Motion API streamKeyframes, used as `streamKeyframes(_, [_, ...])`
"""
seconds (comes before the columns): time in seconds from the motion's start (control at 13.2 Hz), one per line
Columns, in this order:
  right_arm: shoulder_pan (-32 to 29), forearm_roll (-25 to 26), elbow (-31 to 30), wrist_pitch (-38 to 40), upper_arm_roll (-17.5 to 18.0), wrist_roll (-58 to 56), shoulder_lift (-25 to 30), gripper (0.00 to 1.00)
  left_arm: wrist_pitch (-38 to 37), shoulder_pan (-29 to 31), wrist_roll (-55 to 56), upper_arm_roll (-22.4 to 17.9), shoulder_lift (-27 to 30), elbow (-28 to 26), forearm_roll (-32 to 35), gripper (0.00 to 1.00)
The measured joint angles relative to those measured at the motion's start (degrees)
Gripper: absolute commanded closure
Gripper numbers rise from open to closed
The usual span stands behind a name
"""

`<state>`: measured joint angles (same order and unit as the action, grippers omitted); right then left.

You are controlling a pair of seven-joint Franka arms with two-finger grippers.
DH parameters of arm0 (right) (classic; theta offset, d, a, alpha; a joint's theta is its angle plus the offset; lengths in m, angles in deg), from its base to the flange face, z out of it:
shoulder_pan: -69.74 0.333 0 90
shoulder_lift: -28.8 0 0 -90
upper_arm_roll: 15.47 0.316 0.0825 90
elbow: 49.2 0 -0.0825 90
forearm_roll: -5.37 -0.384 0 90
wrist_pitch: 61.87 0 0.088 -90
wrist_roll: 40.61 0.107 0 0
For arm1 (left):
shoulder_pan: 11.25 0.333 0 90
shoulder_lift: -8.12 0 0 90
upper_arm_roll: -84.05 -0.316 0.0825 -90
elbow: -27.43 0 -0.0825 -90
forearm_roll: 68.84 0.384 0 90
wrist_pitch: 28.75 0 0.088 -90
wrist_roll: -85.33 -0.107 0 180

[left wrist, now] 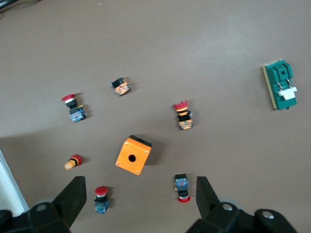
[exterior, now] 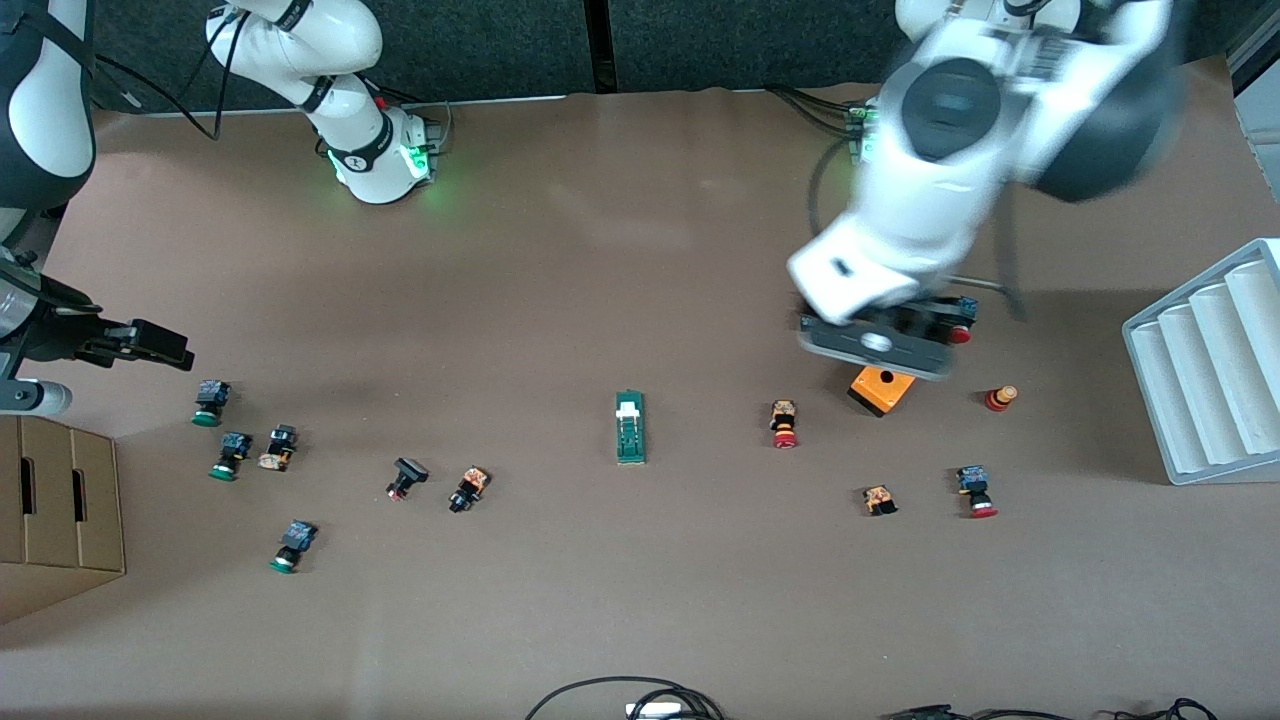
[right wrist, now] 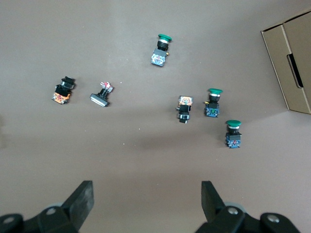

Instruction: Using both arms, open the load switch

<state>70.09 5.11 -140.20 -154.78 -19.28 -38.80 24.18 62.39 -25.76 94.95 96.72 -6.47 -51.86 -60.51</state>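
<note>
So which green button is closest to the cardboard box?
The green-capped button nearest the right arm's end, just beside the cardboard box. The other green-capped ones lie farther from it.

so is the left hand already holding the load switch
No, the left hand hangs open over the orange cube with nothing between its fingers, while the load switch lies untouched on the table.

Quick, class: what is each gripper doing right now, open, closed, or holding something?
Left gripper: open, empty, over the orange cube.
Right gripper: open, empty, over bare table near the green-capped push buttons.
</note>
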Motion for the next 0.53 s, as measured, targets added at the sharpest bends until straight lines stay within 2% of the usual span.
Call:
streamKeyframes(0.23, [0.0, 0.0, 0.0, 0.0, 0.0, 0.0, 0.0, 0.00, -1.0, 6.7, -2.0, 0.0, 0.3, 0.7, -1.5, 0.00])
streamKeyframes(0.53, [0.0, 0.0, 0.0, 0.0, 0.0, 0.0, 0.0, 0.00, -2.1, 11.0, -6.5, -1.3, 1.2, 0.7, -2.9, 0.00])
